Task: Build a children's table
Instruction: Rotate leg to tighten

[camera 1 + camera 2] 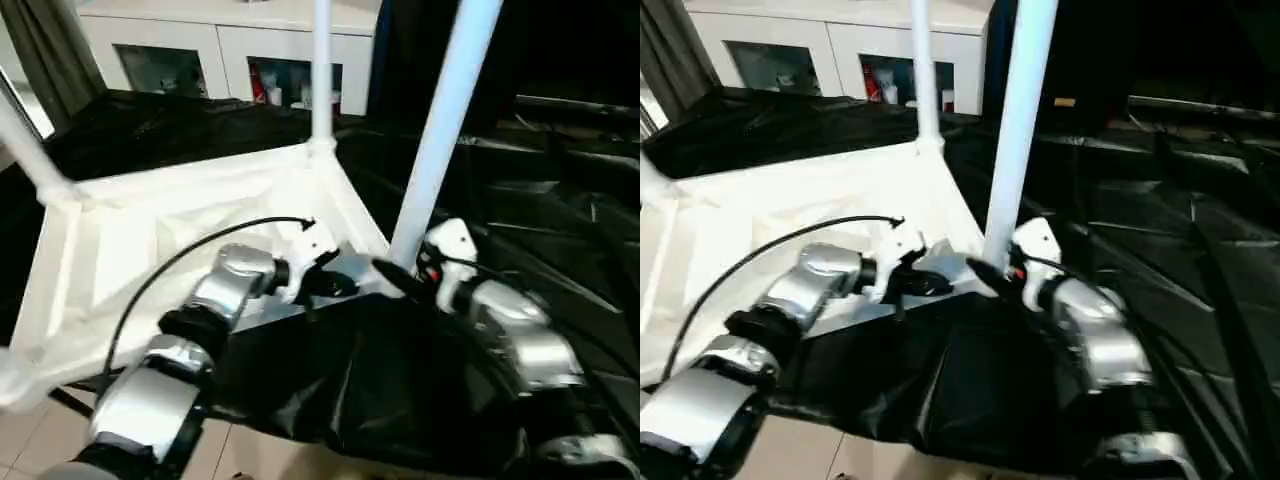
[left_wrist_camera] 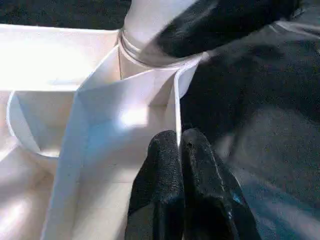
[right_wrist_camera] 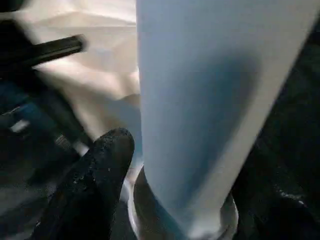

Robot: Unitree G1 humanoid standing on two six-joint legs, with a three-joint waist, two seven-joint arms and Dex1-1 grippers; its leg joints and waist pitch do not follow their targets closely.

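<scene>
While the tabletop (image 1: 190,230) lies upside down on the black-covered bench (image 1: 560,230), ribs facing up, three legs already stand in its corners, so the build looks most of the way done. The near leg (image 1: 440,130) rises from the corner socket (image 2: 150,52) right at the right pincer (image 1: 400,277). The far leg (image 1: 321,70) stands in the corner beyond both pincers, and a third leg (image 1: 25,150) leans up from the corner far off to the left pincer's outer side.

The left pincer (image 2: 182,150) has its fingers pressed together, gripping the tabletop's rim wall just short of the near leg's socket, seemingly steadying the top. The right pincer sits at the foot of the near leg with its fingers either side of the tube. One finger (image 3: 95,170) shows beside the base with a little gap; the pincer is spread around the leg, not pinching it.

Judging from this, the near leg is seated or nearly so. The fourth corner, down by the left forearm, is cut off at the edge, so whether its leg is in cannot be told.
</scene>
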